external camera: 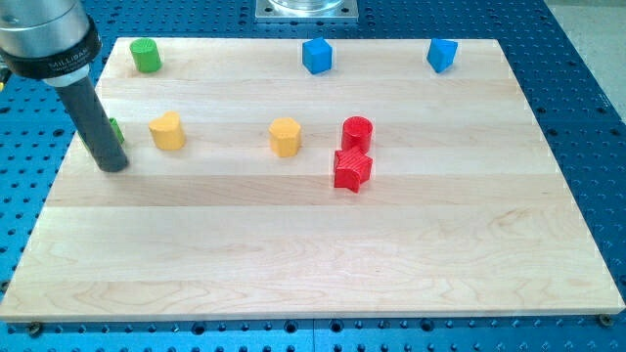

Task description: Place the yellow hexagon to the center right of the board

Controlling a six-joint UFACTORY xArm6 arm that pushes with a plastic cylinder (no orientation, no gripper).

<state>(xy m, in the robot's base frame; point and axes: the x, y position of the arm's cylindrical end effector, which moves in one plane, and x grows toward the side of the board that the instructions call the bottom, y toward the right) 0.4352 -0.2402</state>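
Left to right. My tip [113, 164] rests on the wooden counter [313, 264] near its left edge, partly hiding a green block [115, 128] just behind the rod; no pincer is fitted, so no opening can be told. A green cylinder [146, 56] sits at the view's top left. A yellow heart-like block [167, 131] lies just right of the tip. The yellow hexagon [285, 137] stands near the board's centre, well apart from the tip. Right of it, a red cylinder [357, 132] touches a red star-like block [352, 169]. A blue cube and a blue triangular block line the top edge.

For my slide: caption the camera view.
My tip rests at board's left, far from the yellow hexagon beside two red blocks.
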